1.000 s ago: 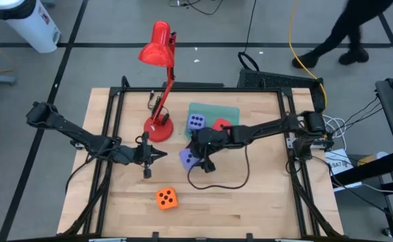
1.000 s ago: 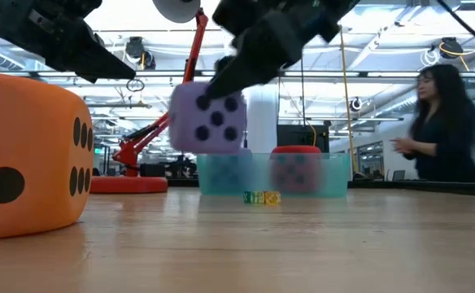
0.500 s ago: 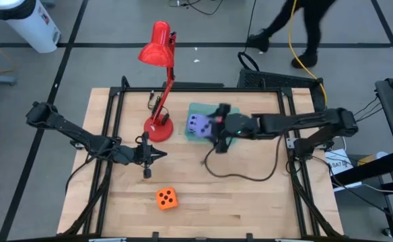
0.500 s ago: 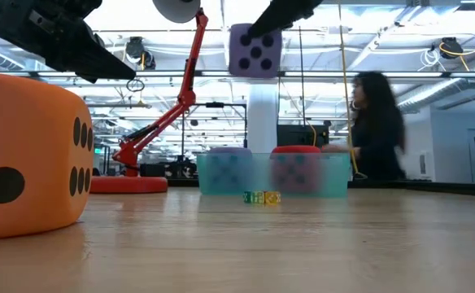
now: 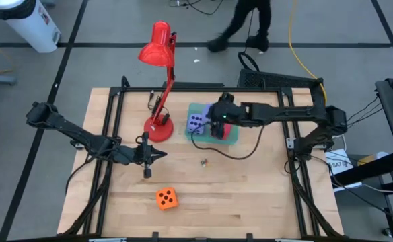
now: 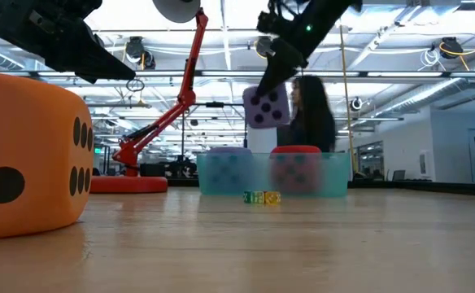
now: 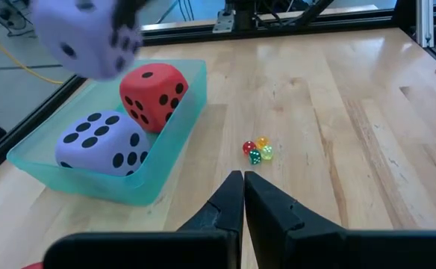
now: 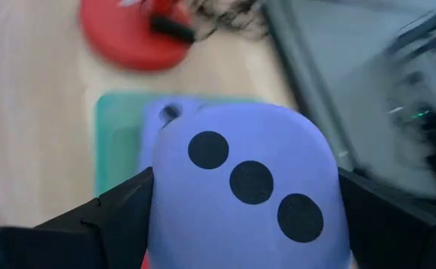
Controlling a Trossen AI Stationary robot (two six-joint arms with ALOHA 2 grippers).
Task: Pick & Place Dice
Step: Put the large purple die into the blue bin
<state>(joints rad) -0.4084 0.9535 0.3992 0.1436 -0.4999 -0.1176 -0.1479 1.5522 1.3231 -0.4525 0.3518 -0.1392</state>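
Purple die [image 8: 249, 187], no legible writing.

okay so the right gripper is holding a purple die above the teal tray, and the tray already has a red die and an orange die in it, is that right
Not quite. The second die in the teal tray is purple, not orange; the left wrist view shows it beside the red die. The orange die sits alone on the table. The rest holds: the right gripper holds a purple die above the tray.
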